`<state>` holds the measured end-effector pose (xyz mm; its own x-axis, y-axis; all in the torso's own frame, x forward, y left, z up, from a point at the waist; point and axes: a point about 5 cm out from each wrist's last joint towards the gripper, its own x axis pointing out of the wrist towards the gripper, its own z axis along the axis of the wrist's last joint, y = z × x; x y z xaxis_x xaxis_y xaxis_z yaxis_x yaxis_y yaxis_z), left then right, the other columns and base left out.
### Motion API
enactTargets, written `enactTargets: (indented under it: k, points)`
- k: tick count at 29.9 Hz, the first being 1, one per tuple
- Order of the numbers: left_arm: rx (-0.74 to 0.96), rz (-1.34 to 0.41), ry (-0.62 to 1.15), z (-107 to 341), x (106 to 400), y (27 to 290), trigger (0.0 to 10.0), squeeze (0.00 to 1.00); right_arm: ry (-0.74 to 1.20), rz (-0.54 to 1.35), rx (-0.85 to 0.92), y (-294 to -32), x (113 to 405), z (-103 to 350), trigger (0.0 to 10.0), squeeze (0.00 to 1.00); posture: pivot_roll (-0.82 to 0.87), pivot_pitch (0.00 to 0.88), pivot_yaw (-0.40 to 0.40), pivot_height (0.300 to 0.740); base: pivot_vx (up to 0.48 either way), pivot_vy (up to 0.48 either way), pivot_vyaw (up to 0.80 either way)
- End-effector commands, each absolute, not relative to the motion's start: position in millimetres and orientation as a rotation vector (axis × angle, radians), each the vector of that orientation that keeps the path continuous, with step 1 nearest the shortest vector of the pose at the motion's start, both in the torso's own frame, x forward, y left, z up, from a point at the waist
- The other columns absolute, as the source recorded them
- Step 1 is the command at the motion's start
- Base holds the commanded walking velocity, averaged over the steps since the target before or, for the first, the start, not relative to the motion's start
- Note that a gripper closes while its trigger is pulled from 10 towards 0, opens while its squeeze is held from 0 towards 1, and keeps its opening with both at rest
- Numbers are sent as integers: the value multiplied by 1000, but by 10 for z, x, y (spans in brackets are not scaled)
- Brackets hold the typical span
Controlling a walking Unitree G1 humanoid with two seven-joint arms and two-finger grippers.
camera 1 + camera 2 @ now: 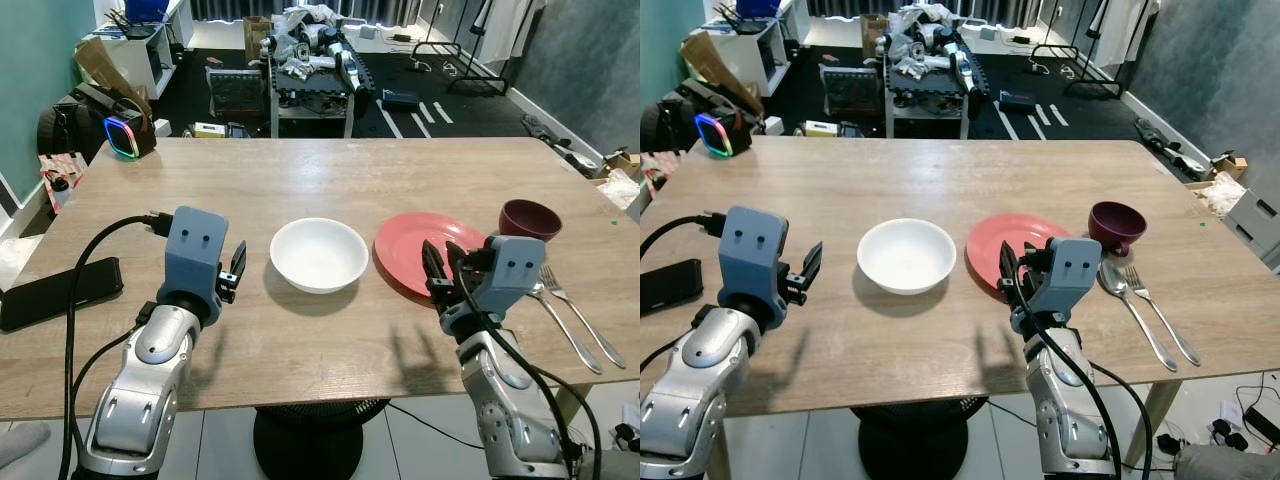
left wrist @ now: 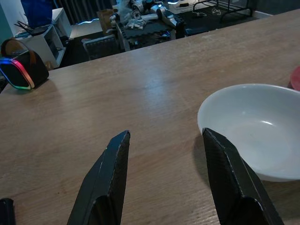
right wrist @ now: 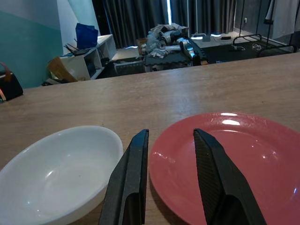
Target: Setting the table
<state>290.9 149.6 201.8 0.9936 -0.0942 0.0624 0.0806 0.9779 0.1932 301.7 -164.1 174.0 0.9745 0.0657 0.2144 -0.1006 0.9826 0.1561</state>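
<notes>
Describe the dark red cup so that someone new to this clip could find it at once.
Start at the wooden table and go to the robot's right side, past the white bowl and the red plate. The cup stands just beyond the plate, above the spoon and fork: small, deep, maroon, darker than the flat plate.

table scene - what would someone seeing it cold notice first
Probably the white bowl at the middle of the wooden table, with the red plate just to its right. Both grippers hang open over the near edge: the left gripper beside the bowl, the right gripper at the plate's near rim.
</notes>
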Motion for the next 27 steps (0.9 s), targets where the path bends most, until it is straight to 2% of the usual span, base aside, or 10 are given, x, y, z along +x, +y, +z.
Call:
enactTargets:
  k: [1,14,27]
  points:
    - [194,-83,-86,2049,2905,1481,10000,0,-192,74,171,-1660,3020,1719,10000,0,88,0,42,740,0,0,0]
    - [200,-74,-73,2016,2929,1517,10000,0,-186,59,162,-1677,3009,1713,10000,0,52,0,51,740,0,0,0]
    - [177,-102,-61,1961,2944,1395,10000,0,-167,47,154,-1678,2991,1681,10000,0,15,0,44,740,0,0,0]
